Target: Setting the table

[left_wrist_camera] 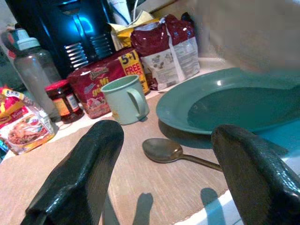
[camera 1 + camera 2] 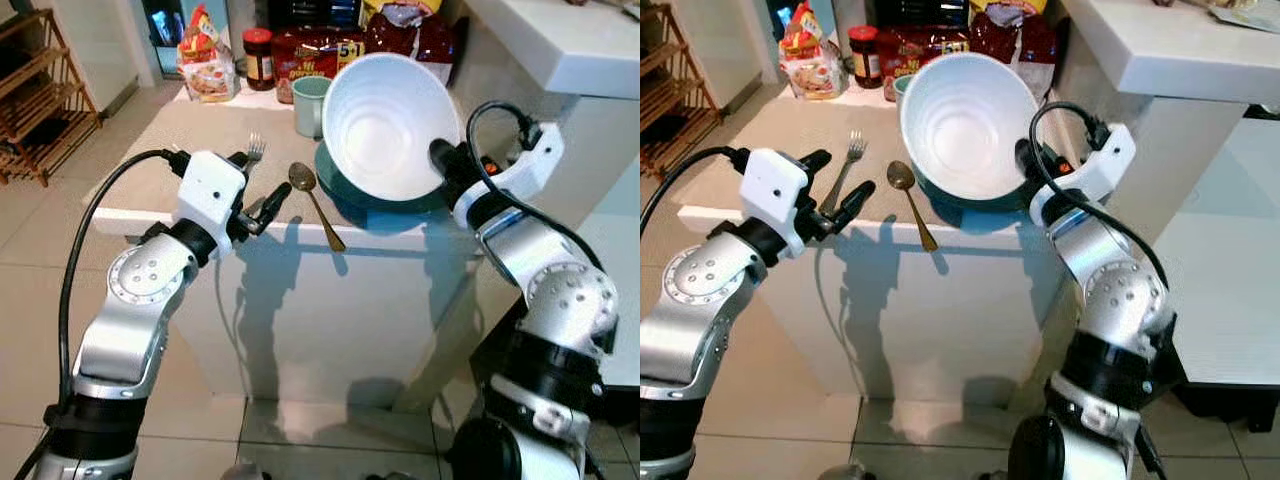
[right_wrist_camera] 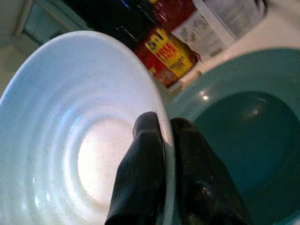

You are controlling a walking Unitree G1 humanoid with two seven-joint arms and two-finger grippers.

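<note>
My right gripper (image 3: 161, 140) is shut on the rim of a white bowl (image 2: 380, 125), holding it tilted just above a teal plate (image 1: 225, 101) on the tan mat. A brass spoon (image 2: 315, 200) lies left of the plate, and a fork (image 2: 254, 148) lies further left. A pale green mug (image 2: 309, 104) stands behind the plate. My left gripper (image 2: 258, 190) hovers open at the table's front edge, near the fork and spoon, holding nothing.
Food packets (image 2: 318, 55), a jar (image 2: 259, 58) and a snack bag (image 2: 207, 60) line the table's back. A white counter (image 2: 570, 45) stands at the right and a wooden rack (image 2: 40, 100) at the left. Tiled floor lies below.
</note>
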